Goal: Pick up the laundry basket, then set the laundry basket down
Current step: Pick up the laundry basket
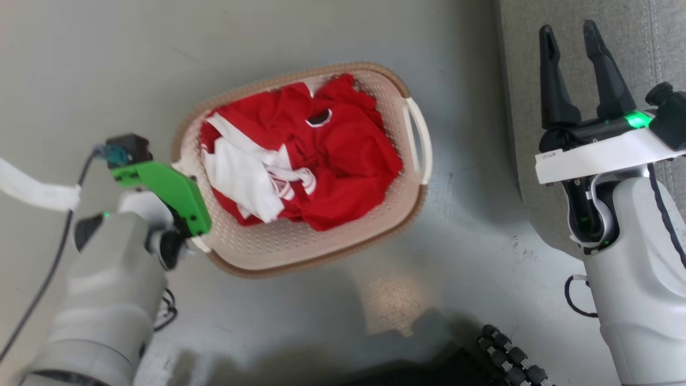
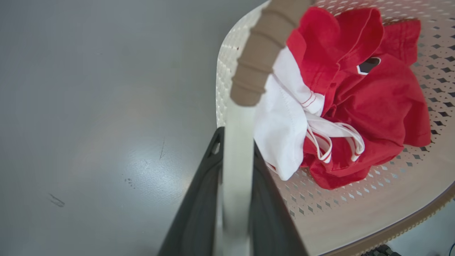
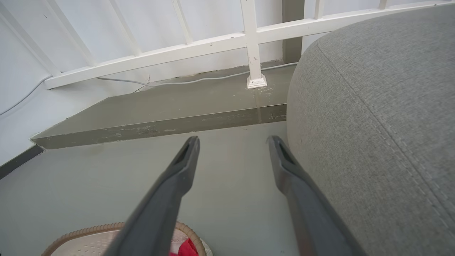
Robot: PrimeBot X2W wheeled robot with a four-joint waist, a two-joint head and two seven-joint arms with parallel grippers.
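Grey floor (image 1: 107, 64) spreads beneath; a grey upholstered seat (image 1: 520, 134) sits at three o'clock in the head view; the laundry basket (image 1: 278, 244), holding red and white clothes (image 1: 343, 161), lies centre; the left gripper (image 2: 236, 142) pinches its nine-o'clock handle (image 2: 237, 121); the right gripper (image 1: 568, 29), at two o'clock, gapes empty.

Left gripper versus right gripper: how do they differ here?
The left gripper is shut on the handle of the basket; the right gripper is open, empty. The left gripper is at the basket; the right gripper stands apart, beside the sofa. Both have dark fingers.
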